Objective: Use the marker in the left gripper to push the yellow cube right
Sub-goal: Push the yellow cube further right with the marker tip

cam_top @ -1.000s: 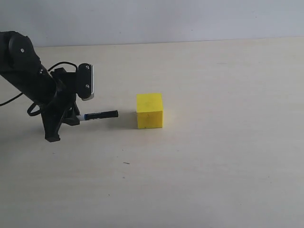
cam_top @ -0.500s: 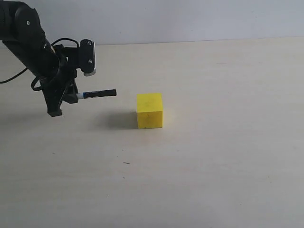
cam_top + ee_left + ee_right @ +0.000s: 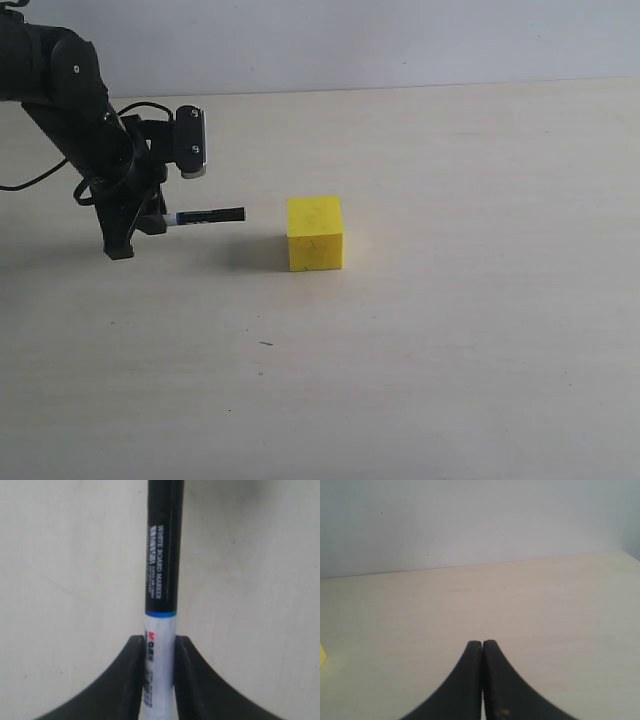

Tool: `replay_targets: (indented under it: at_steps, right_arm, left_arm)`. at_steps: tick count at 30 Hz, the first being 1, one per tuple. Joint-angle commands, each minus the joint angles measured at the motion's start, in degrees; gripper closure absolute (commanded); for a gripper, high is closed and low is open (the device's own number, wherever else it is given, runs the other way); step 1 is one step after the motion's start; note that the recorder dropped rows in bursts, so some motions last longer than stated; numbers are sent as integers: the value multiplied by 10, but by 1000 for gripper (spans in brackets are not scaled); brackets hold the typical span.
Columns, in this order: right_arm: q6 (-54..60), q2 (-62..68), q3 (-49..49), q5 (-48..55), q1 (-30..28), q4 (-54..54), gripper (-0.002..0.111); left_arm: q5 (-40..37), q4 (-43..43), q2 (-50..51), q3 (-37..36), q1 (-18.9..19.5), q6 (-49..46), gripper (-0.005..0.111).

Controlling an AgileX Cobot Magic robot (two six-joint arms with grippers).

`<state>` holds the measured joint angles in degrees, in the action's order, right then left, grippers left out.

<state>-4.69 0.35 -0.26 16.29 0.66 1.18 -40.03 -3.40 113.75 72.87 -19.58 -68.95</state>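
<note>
- 1 whiteboard marker (image 3: 205,215), clamped by its white barrel in the left end effector (image 3: 158,220), points its cap right.
- The yellow cube (image 3: 315,233) rests on the surface (image 3: 450,330), near the cap, not touching.
- Best aim at mid-face, pushing straight to avoid twisting.

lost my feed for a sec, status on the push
Left gripper shut on marker, level, cap toward cube. Tip short of cube, no contact. Right gripper shut, empty. Nothing between tip and cube.
</note>
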Motion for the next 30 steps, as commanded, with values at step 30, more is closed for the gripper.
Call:
replay_targets:
  at_steps: [30]
  right_arm:
    - [2, -3, 3, 0, -4, 3, 108]
  left_arm:
    - [34, -4, 9, 4, -85, 49, 107]
